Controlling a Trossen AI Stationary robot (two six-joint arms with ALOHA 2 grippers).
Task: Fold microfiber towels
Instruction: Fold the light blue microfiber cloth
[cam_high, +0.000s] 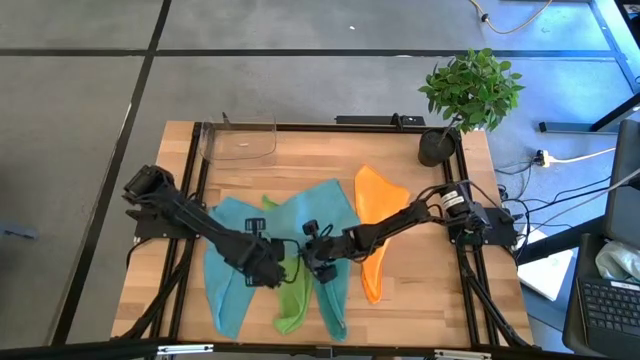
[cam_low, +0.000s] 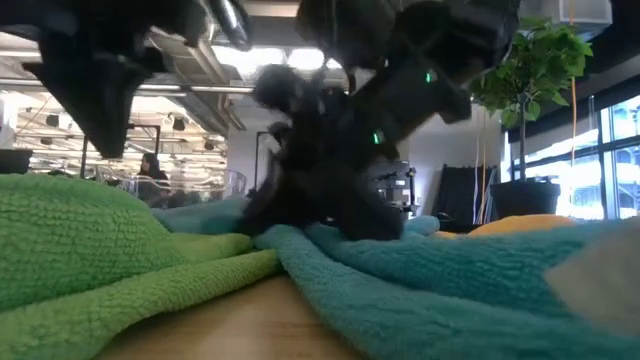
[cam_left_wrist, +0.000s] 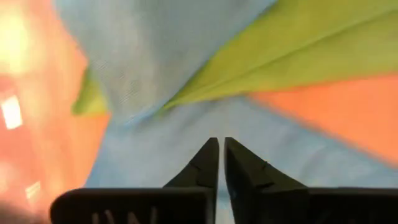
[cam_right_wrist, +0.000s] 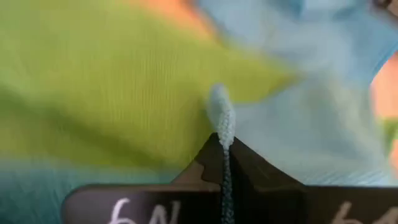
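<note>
Spreading across the middle of the wooden desk (cam_high: 420, 290) is the heap of microfiber towels, crumpled and overlapping. The teal towel (cam_high: 322, 215) is the largest shape, running from the desk's centre down toward six o'clock. At about eight o'clock of the heap lies a light blue towel (cam_high: 228, 270), and the lime green towel (cam_high: 294, 295) sits between those two, reaching to the near edge. The orange towel (cam_high: 378, 200) lies at three o'clock of the pile, touching the teal one.

Both arms meet over the heap's centre. The left hand (cam_high: 270, 268) comes in from nine o'clock and sits low over the blue and green cloth; its fingers (cam_left_wrist: 205, 165) are almost pressed together, with only a thin gap and no cloth seen between them. The right hand (cam_high: 318, 262) comes in from three o'clock, its fingers (cam_right_wrist: 249, 171) clamped on a thin fold of light blue cloth.

At eleven o'clock stands a clear container (cam_high: 240, 140), and at two o'clock a potted plant (cam_high: 468, 95).
</note>
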